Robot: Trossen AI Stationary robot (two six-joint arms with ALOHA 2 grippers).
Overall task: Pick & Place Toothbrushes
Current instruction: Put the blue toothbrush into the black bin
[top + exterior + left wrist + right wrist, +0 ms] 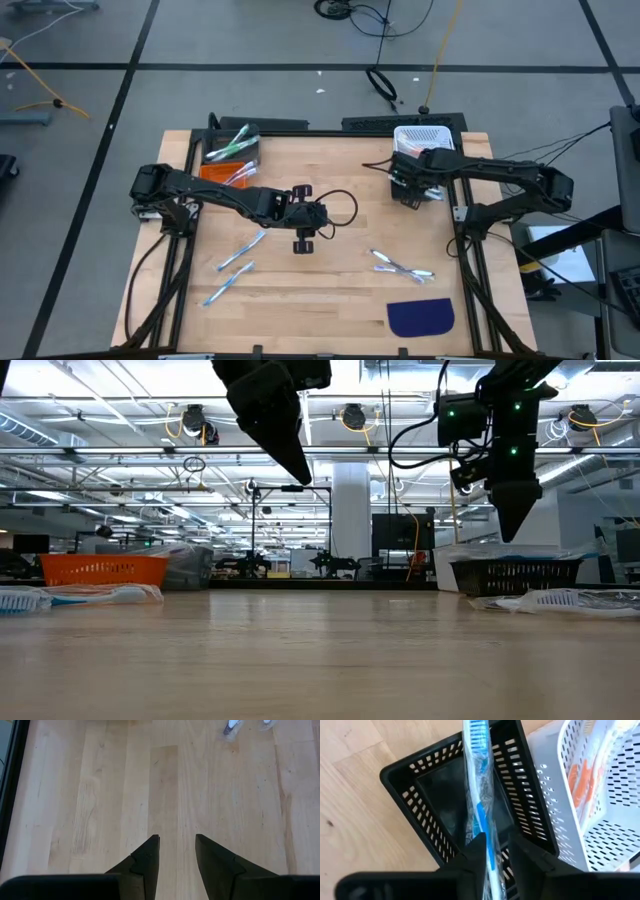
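My right gripper (497, 842) hangs over a black slotted basket (435, 795) at the table's far right, next to a white basket (425, 135). Its fingers stand apart, with a wrapped blue-and-white toothbrush (479, 780) between them. My left gripper (177, 845) is open above bare wood at mid-table (305, 240). Loose toothbrushes lie flat on the table at the near left (240, 250), (228, 283) and near right (400, 265). An orange bin (230, 165) at the far left holds more toothbrushes. My right gripper has the toothbrush's handle (485, 845) lying against the inner side of one finger (475, 852); a dark gap shows between the handle and the other finger. The fingers point steeply down. The toothbrush runs on from the fingers, bristle end (475, 735) foremost, over the black basket's inside.
A dark blue half-round mat (420, 317) lies near the front right edge. Orange-accented toothbrushes lie in the white basket (600, 795). Black frame rails run along the table's sides. Bare wood lies between the two groups of loose toothbrushes.
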